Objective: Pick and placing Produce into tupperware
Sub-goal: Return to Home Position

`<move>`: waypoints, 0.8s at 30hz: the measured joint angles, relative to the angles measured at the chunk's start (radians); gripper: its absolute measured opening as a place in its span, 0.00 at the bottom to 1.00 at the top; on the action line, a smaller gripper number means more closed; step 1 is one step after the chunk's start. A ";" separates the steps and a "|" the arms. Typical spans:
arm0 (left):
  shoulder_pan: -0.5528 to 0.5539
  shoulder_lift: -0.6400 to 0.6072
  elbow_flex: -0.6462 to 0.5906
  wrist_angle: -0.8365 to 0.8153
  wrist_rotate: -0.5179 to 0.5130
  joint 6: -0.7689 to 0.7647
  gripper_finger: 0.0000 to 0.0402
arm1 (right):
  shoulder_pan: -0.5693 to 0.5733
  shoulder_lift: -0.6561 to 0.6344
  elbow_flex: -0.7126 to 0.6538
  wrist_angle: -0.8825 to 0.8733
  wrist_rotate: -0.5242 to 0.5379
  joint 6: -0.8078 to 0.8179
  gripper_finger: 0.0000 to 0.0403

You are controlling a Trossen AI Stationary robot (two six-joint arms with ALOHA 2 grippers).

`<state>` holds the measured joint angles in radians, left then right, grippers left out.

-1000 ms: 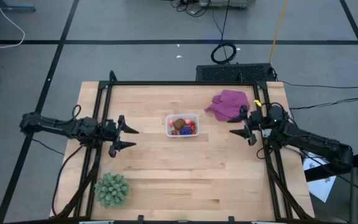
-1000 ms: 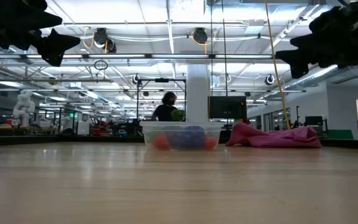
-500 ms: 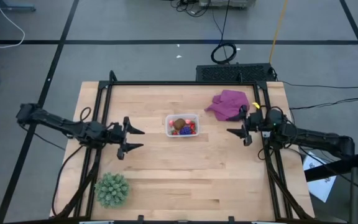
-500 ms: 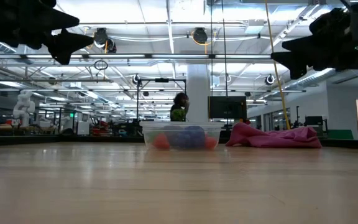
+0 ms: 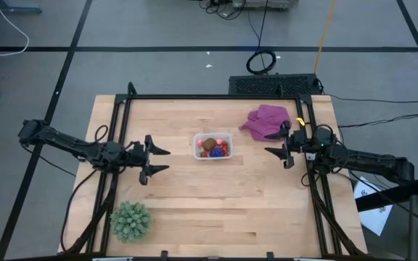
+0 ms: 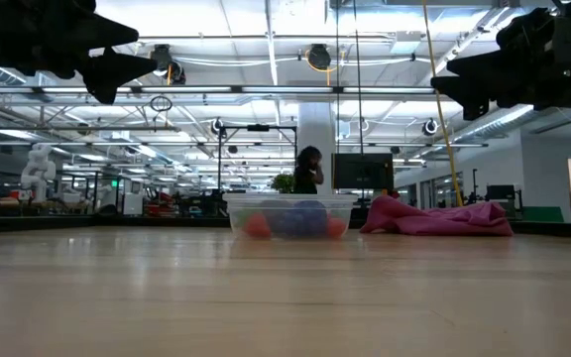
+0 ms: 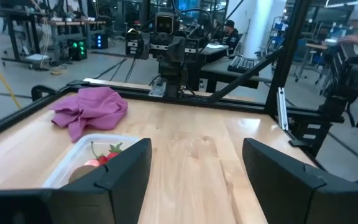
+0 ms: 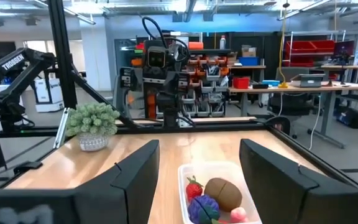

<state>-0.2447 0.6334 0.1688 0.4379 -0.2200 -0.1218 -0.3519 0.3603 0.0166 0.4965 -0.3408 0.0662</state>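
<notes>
The clear tupperware (image 5: 212, 146) stands on the wooden table at its middle, toward the far edge. Inside lie red strawberry pieces (image 5: 223, 151), a brown round piece (image 5: 208, 143) and a dark purple cluster (image 5: 215, 153); they also show in the right wrist view (image 8: 216, 196). My left gripper (image 5: 158, 160) is open and empty, above the table left of the tupperware. My right gripper (image 5: 273, 144) is open and empty, above the table right of the tupperware.
A purple-magenta cloth (image 5: 267, 120) lies at the far right of the table. A spiky green potted plant sits at the near left. A person (image 6: 308, 171) moves in the room behind the table. Black frame rails run along the table's edges.
My left gripper has gone toward the table's right edge, nearer the tupperware, staying open. My right gripper has shifted a little toward the left. The person in the room behind has walked to the right.
</notes>
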 joint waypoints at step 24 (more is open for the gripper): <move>0.000 0.000 0.000 0.000 0.000 -0.018 0.64 | 0.000 -0.188 -0.001 -0.035 0.000 0.000 0.53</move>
<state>-0.2447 0.6334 0.1688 0.4381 -0.2199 -0.1394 -0.3515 0.1726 0.0154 0.4614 -0.3412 0.0665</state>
